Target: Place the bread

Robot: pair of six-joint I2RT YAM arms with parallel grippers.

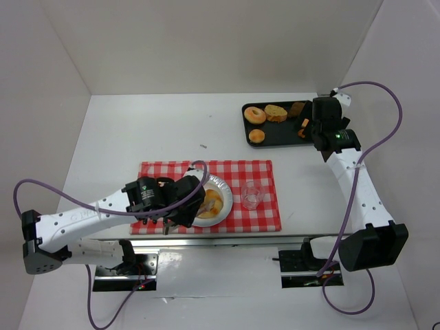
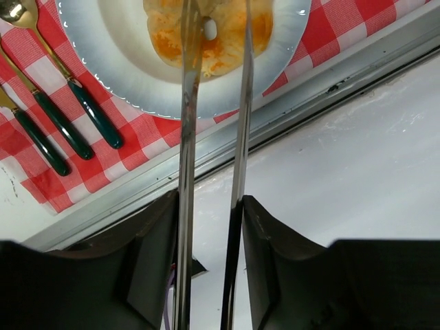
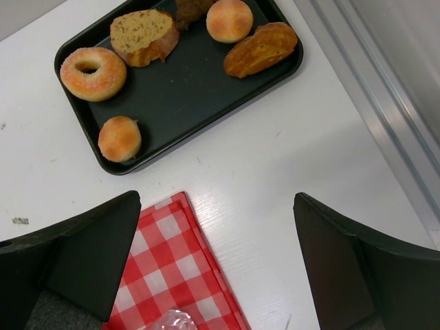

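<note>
the bread [image 2: 165, 31] is cut off by the top edge and partly hidden behind the tongs [image 2: 187, 137].

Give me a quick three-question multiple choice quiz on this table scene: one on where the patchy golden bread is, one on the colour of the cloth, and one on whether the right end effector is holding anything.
1. Where is the bread with brown patches?
A. On the black tray
B. On the white plate
C. On the bare table

2. What colours is the checked cloth?
A. Blue and white
B. Green and yellow
C. Red and white

3. What state is the right end effector in?
A. Open and empty
B. Shut on a bun
C. Shut on the glass

Answers:
1 B: it lies on the plate, with the tongs held in the left end effector reaching over it.
2 C: the squares are red and white.
3 A: its fingers stand wide apart with nothing between them.
</note>
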